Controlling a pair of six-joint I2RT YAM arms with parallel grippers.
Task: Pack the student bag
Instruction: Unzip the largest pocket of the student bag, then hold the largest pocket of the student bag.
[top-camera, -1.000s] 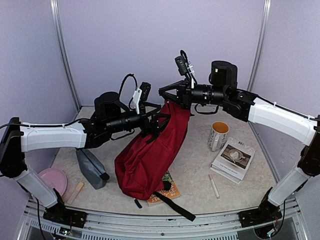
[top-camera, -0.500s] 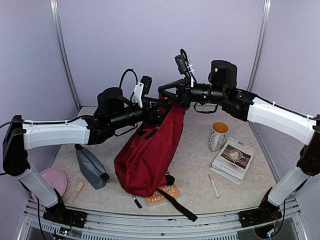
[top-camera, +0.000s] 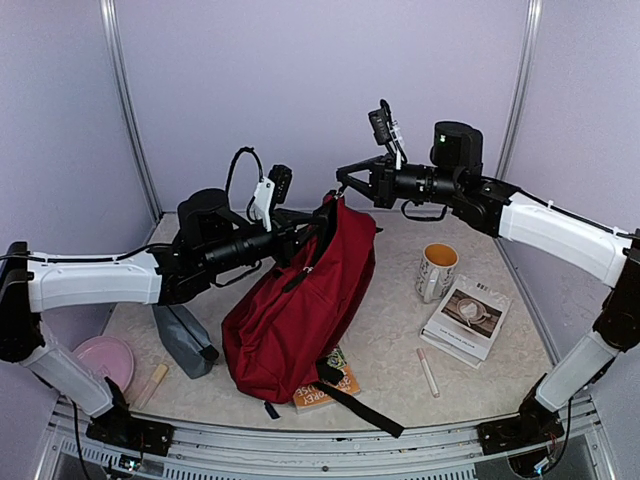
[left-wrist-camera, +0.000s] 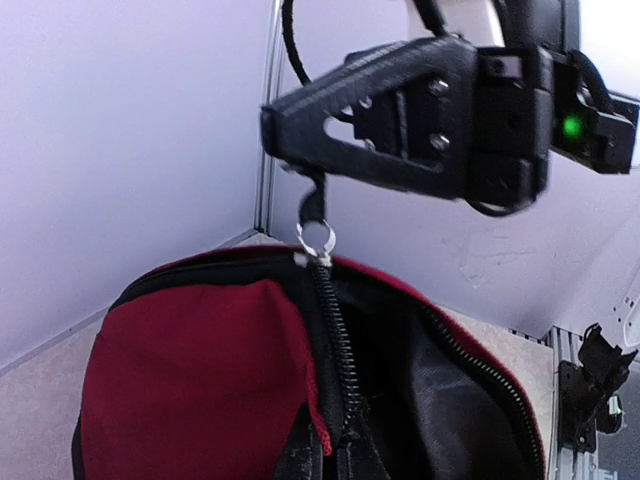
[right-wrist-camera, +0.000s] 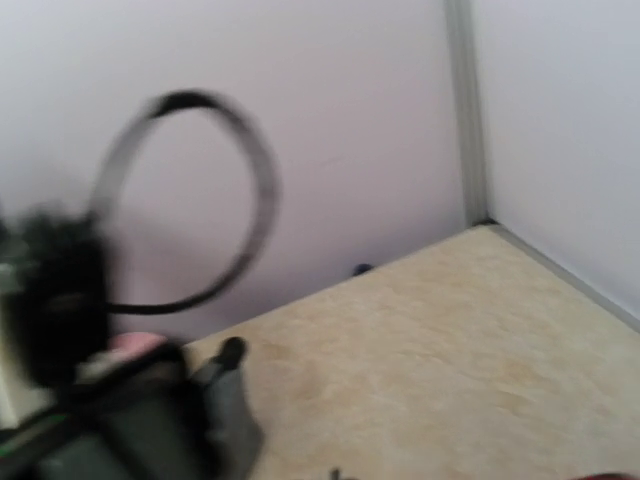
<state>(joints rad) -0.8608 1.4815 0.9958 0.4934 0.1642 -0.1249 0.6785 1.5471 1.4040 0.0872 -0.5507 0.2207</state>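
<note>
The student bag (top-camera: 300, 300), dark red with black straps, stands tilted in the middle of the table. Its top zipper is partly undone and shows a black lining (left-wrist-camera: 450, 390). My right gripper (top-camera: 343, 181) hangs above the bag's top, shut on the zipper pull (left-wrist-camera: 316, 208), with the metal ring just below it. My left gripper (top-camera: 318, 233) is at the bag's upper left rim, shut on the fabric beside the zipper teeth (left-wrist-camera: 340, 350). The right wrist view is blurred and does not show its fingers.
A grey pencil pouch (top-camera: 183, 336), a pink plate (top-camera: 105, 360) and a tan stick (top-camera: 152, 384) lie at the left. A mug (top-camera: 437, 270), a book (top-camera: 466, 318) and a pink pen (top-camera: 428, 372) lie at the right. Another book (top-camera: 332, 386) sits under the bag's bottom, where a black strap (top-camera: 365, 412) trails forward.
My left gripper has shut on the bag's rim by the zipper. My right gripper has moved right with the zipper pull. The bag's top has spread and its body has shifted left.
</note>
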